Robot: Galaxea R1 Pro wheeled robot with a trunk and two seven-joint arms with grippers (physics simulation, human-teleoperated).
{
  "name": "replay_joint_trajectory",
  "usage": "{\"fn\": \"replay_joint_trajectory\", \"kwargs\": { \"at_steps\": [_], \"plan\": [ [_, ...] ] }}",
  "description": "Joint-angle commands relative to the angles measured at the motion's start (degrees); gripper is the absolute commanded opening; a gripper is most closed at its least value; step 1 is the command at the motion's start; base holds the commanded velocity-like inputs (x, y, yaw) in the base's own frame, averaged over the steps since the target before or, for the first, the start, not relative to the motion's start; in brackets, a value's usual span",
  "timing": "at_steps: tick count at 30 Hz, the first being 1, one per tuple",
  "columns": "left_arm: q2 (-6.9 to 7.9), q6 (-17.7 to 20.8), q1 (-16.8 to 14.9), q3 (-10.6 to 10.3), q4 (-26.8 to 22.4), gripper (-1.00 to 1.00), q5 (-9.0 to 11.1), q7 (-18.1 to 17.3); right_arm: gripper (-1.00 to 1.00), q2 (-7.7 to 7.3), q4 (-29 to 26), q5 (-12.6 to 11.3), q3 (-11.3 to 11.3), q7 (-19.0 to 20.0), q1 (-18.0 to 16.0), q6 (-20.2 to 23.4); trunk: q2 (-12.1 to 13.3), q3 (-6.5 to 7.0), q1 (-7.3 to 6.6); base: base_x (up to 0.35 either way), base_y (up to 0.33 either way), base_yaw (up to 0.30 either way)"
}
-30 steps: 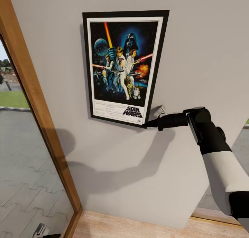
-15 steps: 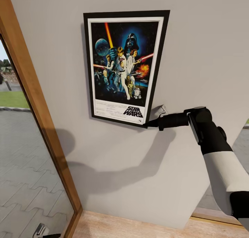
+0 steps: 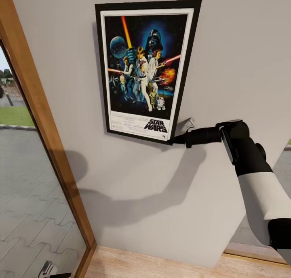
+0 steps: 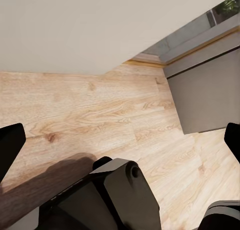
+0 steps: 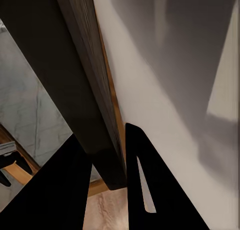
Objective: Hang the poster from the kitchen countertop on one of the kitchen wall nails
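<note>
A plain light-grey wall [image 3: 226, 60] faces you, with a tall wooden window frame [image 3: 44, 124] slanting along it well to the left of the poster and a strip of pale wood-plank floor [image 3: 161, 264] at its foot. The rectangular Star Wars poster in its thin black frame and white border [image 3: 145, 68] lies against that wall, high up, slightly tilted. Bare wall runs free above-right of the poster and below it; to the poster's left a narrower band of wall separates its edge from the window frame. Your right tool [image 3: 174, 140] is clamped on the poster's lower right corner; in the right wrist view the two dark fingers [image 5: 150, 190] close on the dark frame edge [image 5: 85, 79] beside the wall. The logo "STAR WARS" reads clearly at the poster's lower right; the fine credit text left of it is too small to read. Your left tool [image 4: 120, 135] hangs over the plank floor, far below the poster, its fingers spread wide and holding nothing.
</note>
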Motion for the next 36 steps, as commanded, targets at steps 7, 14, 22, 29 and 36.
{"fn": "replay_joint_trajectory", "kwargs": {
  "at_steps": [7,14,22,29,36],
  "plan": [
    [-0.06,0.6,-0.1,0.3,-0.1,1.0,-0.5,-0.4,-1.0,-0.01,0.2,0.4,0.0,0.5,-0.5,0.6,-0.1,-0.14,0.04,0.0,0.0,0.0],
    [-0.06,0.6,-0.1,0.3,-0.1,1.0,-0.5,-0.4,-1.0,0.04,0.3,0.4,0.0,0.5,-0.5,0.6,-0.1,-0.14,0.04,0.0,0.0,0.0],
    [-0.06,0.6,-0.1,0.3,-0.1,1.0,-0.5,-0.4,-1.0,0.06,0.4,0.4,0.1,0.5,-0.5,0.6,-0.1,-0.14,0.04,0.0,0.0,0.0],
    [-0.06,0.6,-0.1,0.3,-0.1,1.0,-0.5,-0.4,-1.0,0.01,0.4,0.4,0.1,0.5,-0.4,0.4,-0.1,-0.14,0.04,0.0,0.0,0.0],
    [-0.06,0.6,-0.1,0.3,-0.1,1.0,-0.5,-0.4,-1.0,-0.01,0.4,0.4,0.1,0.5,-0.4,0.3,-0.1,-0.14,0.04,0.0,0.0,0.0]
  ]
}}
